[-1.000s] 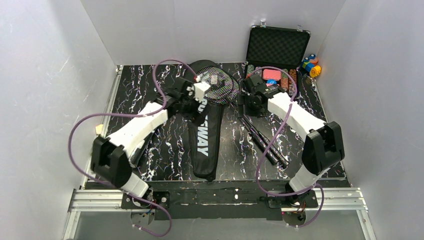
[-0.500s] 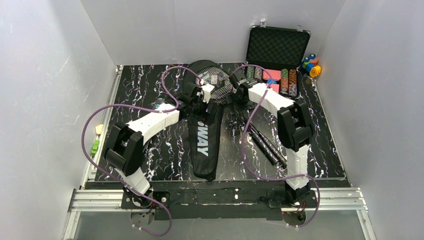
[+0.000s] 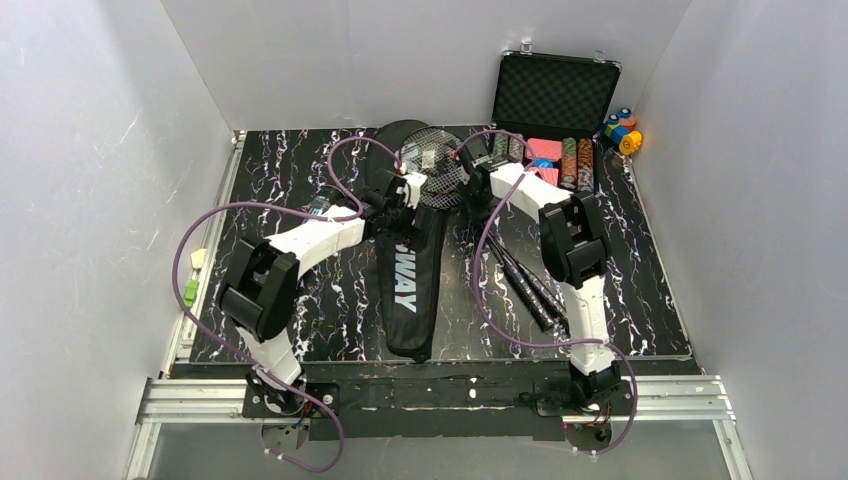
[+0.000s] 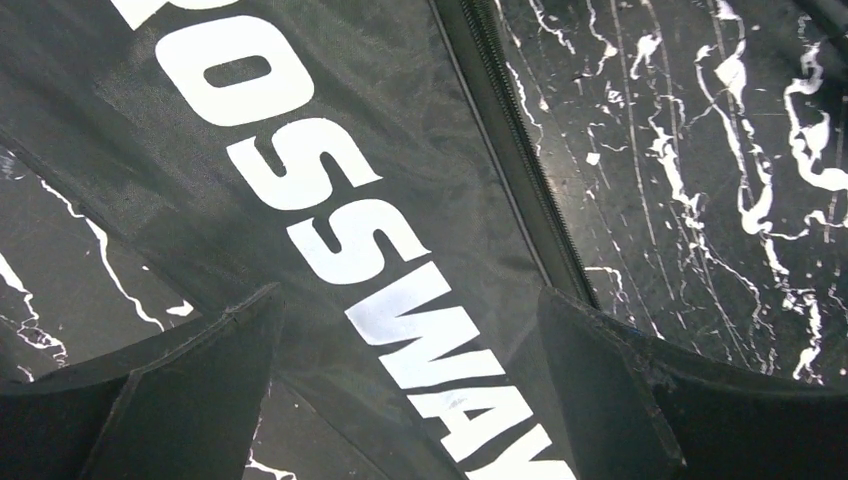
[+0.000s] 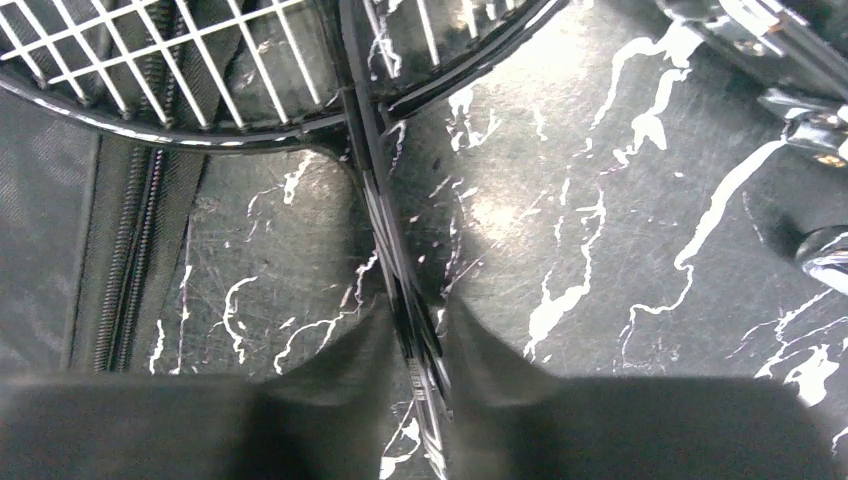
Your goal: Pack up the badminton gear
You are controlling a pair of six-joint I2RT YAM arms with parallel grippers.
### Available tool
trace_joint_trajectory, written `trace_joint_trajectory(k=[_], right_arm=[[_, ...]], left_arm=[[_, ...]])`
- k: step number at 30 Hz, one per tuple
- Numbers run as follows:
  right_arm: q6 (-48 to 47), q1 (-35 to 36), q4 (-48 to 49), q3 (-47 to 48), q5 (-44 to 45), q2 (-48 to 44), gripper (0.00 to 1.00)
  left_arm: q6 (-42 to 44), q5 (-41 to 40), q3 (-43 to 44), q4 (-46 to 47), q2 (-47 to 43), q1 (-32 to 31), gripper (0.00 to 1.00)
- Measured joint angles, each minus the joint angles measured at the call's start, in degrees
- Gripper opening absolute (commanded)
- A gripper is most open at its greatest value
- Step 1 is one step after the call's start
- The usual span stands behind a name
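From above, the left arm (image 3: 310,235) covers the first letters on the bag (image 3: 405,300), so only "WAY" reads. The left wrist view cuts the word at its top and bottom edges. The racquets (image 3: 528,288) run under the right arm (image 3: 565,240), their shafts lost beneath it, and the right gripper (image 5: 412,335) is hidden from above by its own wrist. Up close its fingers (image 5: 320,390) are dark blurs on either side of a shaft, and whether they press it I cannot tell. The racquet heads there are cut off by the top edge. The yellow and green bits (image 3: 190,290) off the left edge of the table (image 3: 280,160) are too small to name.
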Motion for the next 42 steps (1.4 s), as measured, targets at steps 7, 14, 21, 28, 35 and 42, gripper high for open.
trace_joint_trajectory(k=[7, 14, 21, 28, 35, 42], right_arm=[[1.44, -2.01, 1.11, 0.0, -2.12, 0.13, 0.13], [3.72, -2.05, 1.25, 0.0, -2.21, 0.15, 0.13], [4.98, -2.08, 1.62, -0.2, -2.95, 0.15, 0.1], [5.68, -2.29, 2.51, -1.03, -3.5, -0.15, 0.06], [6.27, -2.34, 3.67, -2.29, -3.72, -0.85, 0.02], [7.5, -2.34, 3.5, -2.49, -4.39, -1.07, 0.01]], left_arm=[[-2.03, -0.61, 1.49, 1.92, 7.74, -0.63, 0.95], [-2.99, -1.77, 7.39, 4.85, 14.67, -5.31, 0.83], [-2.47, -3.02, 7.96, 5.49, 15.43, -7.17, 0.56], [-1.38, -4.26, 4.61, 8.98, 14.43, -7.15, 0.26], [-0.33, -5.22, 3.52, 9.97, 13.94, -7.41, 0.0], [1.88, -7.43, 2.32, 8.76, 12.46, -7.23, 0.0]])
